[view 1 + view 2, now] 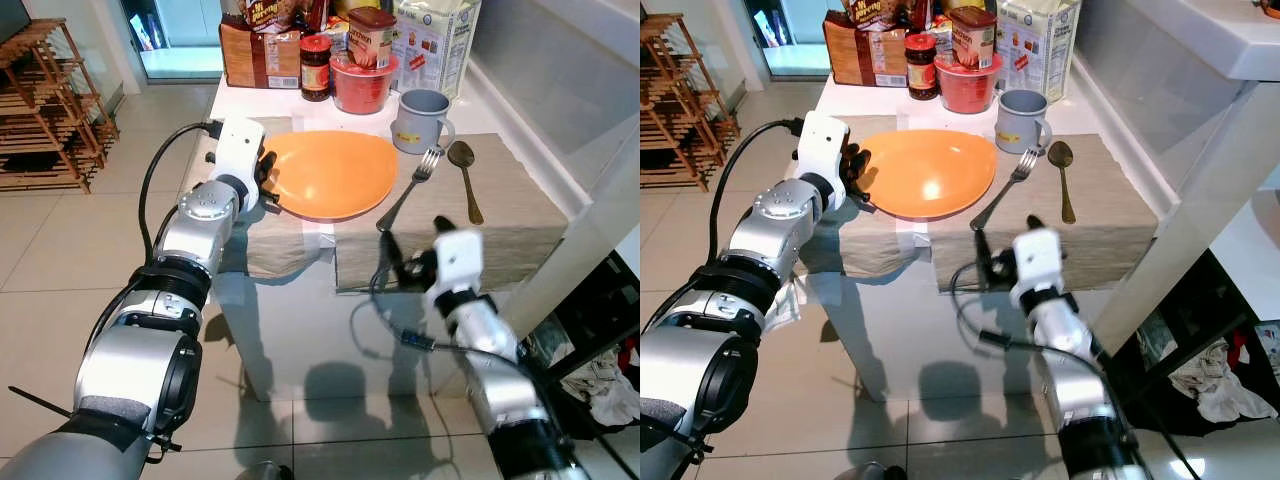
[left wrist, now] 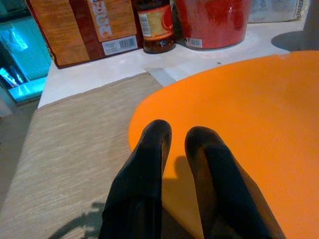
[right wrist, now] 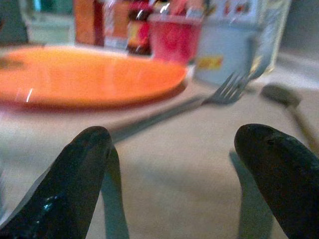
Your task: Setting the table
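My left gripper (image 2: 174, 144), nearly closed, hovered over the orange plate (image 1: 335, 172) at its nine-o'clock rim; my right gripper (image 3: 184, 164) gaped empty. A careless move risked dislodging the fork (image 1: 408, 187).

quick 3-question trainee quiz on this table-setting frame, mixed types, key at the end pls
1. True or false: the fork lies between the orange plate and the spoon.
2. Which gripper is at the plate's rim? A) left gripper B) right gripper
3. Fill in: the grey mug stands just beyond the fork's ____.

Key: 1 true. 2 A; its fingers are nearly together over the rim, while the right gripper hangs open near the placemat. 3 tines.
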Motion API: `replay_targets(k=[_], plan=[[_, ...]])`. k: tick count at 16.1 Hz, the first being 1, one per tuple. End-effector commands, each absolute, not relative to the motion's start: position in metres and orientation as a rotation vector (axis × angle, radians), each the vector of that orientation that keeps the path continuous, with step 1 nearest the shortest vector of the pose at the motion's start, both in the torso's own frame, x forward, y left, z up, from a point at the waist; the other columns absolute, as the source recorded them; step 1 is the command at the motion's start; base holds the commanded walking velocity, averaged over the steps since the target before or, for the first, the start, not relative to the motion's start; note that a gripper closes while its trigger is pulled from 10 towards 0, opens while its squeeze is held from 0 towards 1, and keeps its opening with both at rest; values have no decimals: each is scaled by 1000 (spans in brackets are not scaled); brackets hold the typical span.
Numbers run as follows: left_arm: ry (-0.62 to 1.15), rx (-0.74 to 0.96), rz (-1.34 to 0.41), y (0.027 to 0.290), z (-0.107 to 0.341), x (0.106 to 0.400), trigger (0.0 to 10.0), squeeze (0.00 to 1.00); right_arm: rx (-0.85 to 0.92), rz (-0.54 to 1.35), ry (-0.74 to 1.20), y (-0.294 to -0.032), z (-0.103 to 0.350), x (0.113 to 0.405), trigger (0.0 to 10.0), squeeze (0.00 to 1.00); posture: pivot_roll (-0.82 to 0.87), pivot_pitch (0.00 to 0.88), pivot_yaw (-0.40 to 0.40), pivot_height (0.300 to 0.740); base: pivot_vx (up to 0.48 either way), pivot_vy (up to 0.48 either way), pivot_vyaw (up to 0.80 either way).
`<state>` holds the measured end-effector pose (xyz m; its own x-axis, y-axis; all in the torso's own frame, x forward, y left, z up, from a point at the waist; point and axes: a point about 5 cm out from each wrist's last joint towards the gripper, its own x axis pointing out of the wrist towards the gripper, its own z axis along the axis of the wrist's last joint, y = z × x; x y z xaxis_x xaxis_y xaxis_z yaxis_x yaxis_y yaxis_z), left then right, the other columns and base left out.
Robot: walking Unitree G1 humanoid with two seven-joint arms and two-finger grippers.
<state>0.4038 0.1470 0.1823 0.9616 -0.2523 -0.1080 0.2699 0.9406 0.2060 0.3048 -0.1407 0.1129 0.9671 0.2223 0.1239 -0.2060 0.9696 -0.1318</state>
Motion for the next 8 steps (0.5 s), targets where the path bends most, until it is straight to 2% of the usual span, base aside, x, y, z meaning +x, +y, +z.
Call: replay_targets(k=[1,6,8], plan=[[75,237,-296,143,185,404,10000,0,-99,205,-190,-143,130,311,10000,0,-91,0,52,740,0,0,0],[98,218,-300,141,178,404,10000,0,-103,203,-218,-145,142,316,10000,0,-95,0,51,740,0,0,0],[-38,154,-276,139,199,405,10000,0,-124,210,-226,-143,141,312,10000,0,-96,0,54,740,0,0,0]])
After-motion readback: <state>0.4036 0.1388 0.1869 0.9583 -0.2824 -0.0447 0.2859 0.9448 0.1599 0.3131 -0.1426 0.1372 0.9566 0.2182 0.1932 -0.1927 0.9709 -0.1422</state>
